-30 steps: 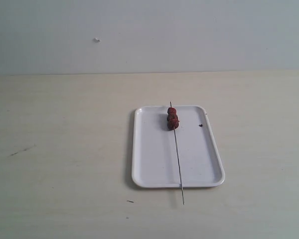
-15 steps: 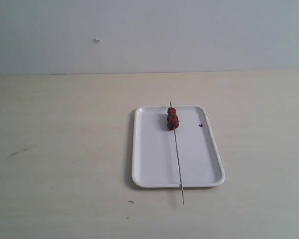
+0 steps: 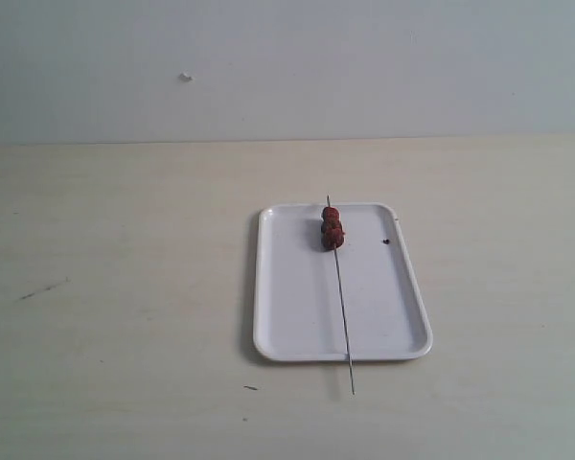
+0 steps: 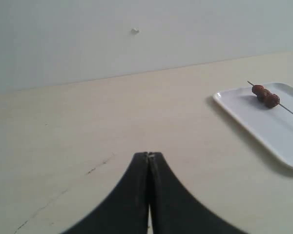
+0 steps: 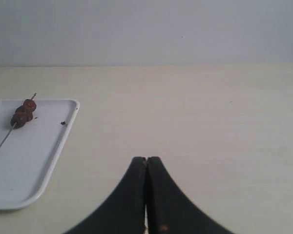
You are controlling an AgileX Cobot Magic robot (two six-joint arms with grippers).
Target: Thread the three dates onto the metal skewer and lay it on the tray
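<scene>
The three dates are wrinkled, dark red-brown and roundish. They sit pressed together in a short row, threaded near the far end of the metal skewer. The skewer is a very thin, straight grey rod lying lengthwise across the white tray. Its far tip pokes just past the dates near the far rim, and its near end overhangs the near rim above the pale table. A small dark speck lies on the tray beside the dates.

The left gripper is clenched with its jaws pressed together on nothing, well apart from the tray and the loaded skewer. The right gripper is likewise clenched and empty, also well clear of the tray. Neither gripper appears in the exterior view.
</scene>
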